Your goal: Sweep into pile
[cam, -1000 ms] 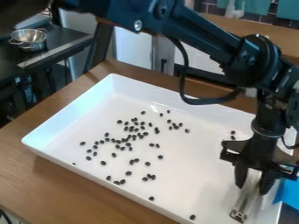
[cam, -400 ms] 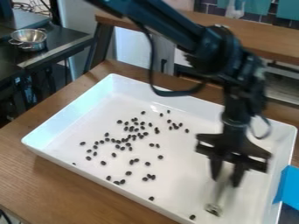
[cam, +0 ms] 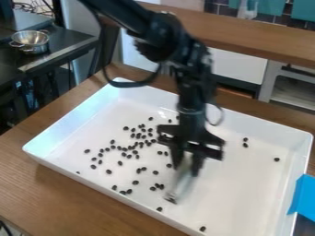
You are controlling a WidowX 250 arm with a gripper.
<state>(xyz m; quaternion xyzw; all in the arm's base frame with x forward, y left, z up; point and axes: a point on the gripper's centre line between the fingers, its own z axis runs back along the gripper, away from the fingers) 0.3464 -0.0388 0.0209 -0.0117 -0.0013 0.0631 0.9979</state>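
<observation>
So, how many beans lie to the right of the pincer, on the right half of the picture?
3 beans: one toward the back, one just in front of it, one alone nearer the tray's right wall. Others may hide behind the pincer.

Beyond the white rectangular tray, the top edge cuts off the black jointed arm. Over the tray, the black two-finger gripper and slim pale tool are blurred.

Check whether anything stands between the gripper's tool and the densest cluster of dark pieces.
No barrier is visible in the tray between the tool in the gripper and the densest cluster; just a few loose pieces lie between.
</observation>
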